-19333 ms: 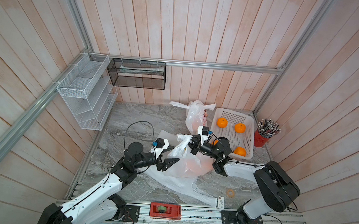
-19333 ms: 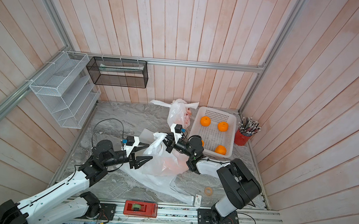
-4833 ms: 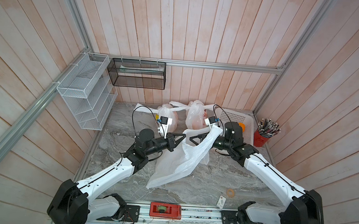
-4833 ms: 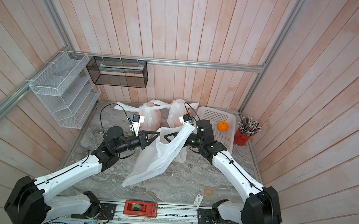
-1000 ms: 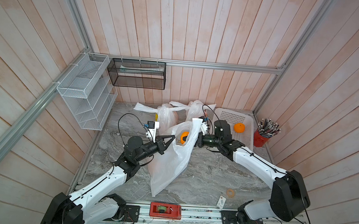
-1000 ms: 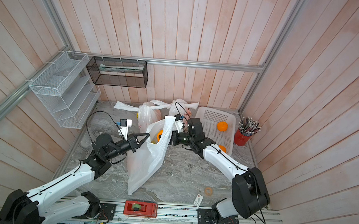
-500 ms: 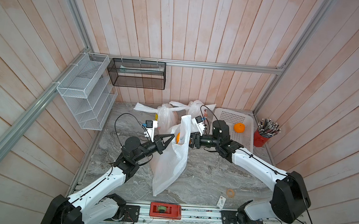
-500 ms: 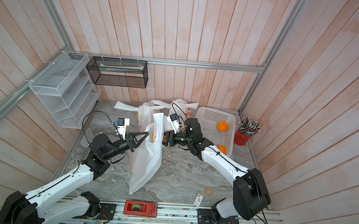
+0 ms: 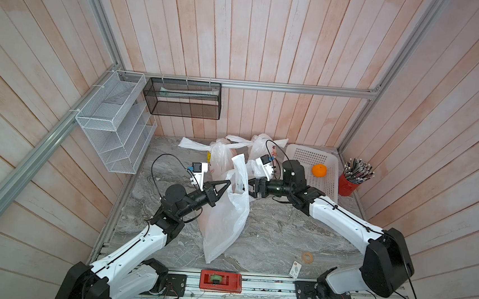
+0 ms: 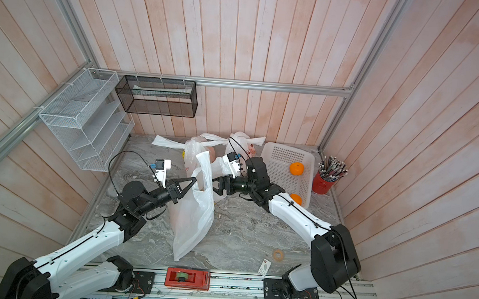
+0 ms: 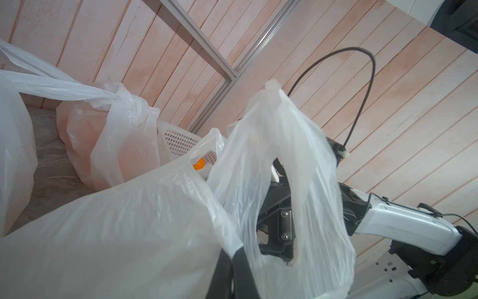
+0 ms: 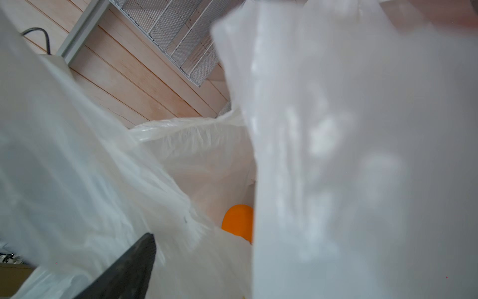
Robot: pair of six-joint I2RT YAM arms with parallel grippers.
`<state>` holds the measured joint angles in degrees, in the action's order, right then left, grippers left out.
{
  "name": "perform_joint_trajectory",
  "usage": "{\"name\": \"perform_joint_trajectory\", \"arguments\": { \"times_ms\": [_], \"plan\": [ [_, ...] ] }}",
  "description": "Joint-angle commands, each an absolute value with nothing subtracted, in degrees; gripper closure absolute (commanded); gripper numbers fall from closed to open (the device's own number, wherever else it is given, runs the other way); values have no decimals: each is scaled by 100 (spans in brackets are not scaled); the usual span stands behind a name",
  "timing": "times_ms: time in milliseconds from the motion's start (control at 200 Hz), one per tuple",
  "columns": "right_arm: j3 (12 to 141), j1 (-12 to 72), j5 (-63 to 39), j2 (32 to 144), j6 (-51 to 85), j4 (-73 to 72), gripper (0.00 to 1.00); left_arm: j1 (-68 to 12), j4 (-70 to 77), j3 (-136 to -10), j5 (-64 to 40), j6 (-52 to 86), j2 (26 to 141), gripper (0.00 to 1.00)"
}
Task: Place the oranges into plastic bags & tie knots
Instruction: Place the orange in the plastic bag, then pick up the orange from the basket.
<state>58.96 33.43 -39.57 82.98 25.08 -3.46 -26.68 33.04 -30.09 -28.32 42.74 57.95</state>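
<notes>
orange (image 12: pixel 237 220) has dropped from wide right end effector (image 9: pixel 249 188) into bag (image 9: pixel 227 219) pinched by left end effector (image 9: pixel 227 183)

In both top views the whole cell is looked down on steeply from high above the robot's side, facing the back wall. The table (image 9: pixel 272 231), both arms and the side walls are taken in from well away, and the two pictures are almost alike, shifted slightly sideways. The left wrist view is taken from just behind the left gripper (image 11: pixel 232 259), very near the open bag (image 11: pixel 116 233), and is aimed across it at the right arm (image 11: pixel 403 225), the basket (image 11: pixel 178 139) and the back corner. The right wrist view is aimed the opposite way, toward the wire shelf (image 12: pixel 181 38), so close that the bag's film is blurred. The bag is shared by all four views.
</notes>
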Motion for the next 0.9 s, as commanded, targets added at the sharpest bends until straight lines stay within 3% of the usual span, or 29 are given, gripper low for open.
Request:
{"name": "perform_joint_trajectory", "arguments": {
  "times_ms": [0,265,445,655,890],
  "plan": [
    [5863,3178,-3575,7914,2344,11,12,-2604,3369,-2913,-2761,4324,5684,100],
    [5357,2365,-2817,7021,2125,1233,23,-2425,3513,-2747,-2584,4568,5669,100],
    [5292,1360,-2486,6696,1783,1946,19,-2390,3521,-2742,-2606,4535,5722,100],
    [5906,411,-989,7557,1146,2966,14,-2391,3507,-2768,-2720,4465,5775,100],
    [6633,153,389,8903,907,3893,11,-2391,3430,-2795,-2787,4387,5774,100]
  ]
}}
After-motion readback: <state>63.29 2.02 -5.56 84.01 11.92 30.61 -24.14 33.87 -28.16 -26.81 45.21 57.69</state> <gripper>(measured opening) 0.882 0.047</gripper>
